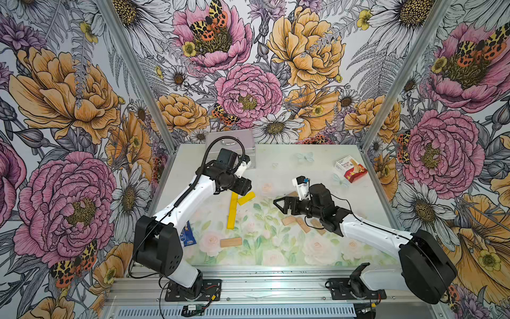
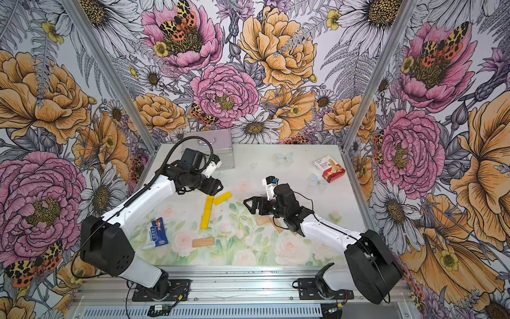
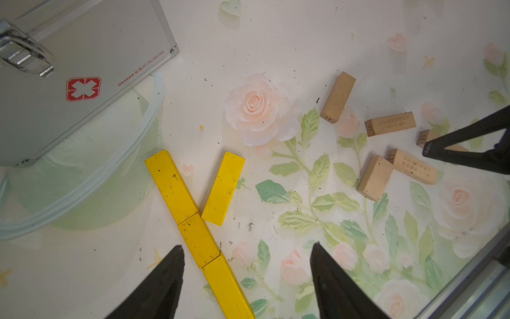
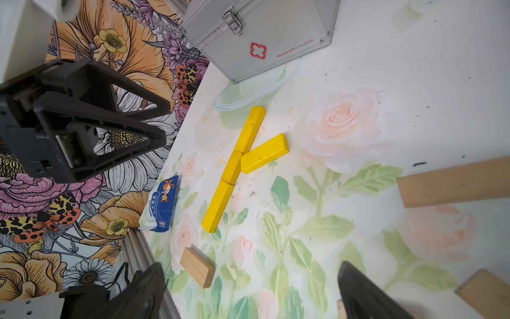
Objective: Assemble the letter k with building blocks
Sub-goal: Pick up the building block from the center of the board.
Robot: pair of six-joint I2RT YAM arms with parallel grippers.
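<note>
The left gripper (image 3: 247, 246), jaws apart and empty above the half-built letter k (image 1: 232, 211) at mid-table, should lift straight up so neither the stem, long axis running near-to-far, nor the yellow block (image 1: 246, 198) slanting far-right off it gets nudged; right gripper (image 1: 277, 205) likewise open

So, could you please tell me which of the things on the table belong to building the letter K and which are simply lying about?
Part of the job:
- yellow stem of three blocks
- slanted yellow block
- cluster of pale wood blocks
- lone pale wood block

Just lying about:
- silver case
- red-and-white carton
- blue-white sachet
</note>
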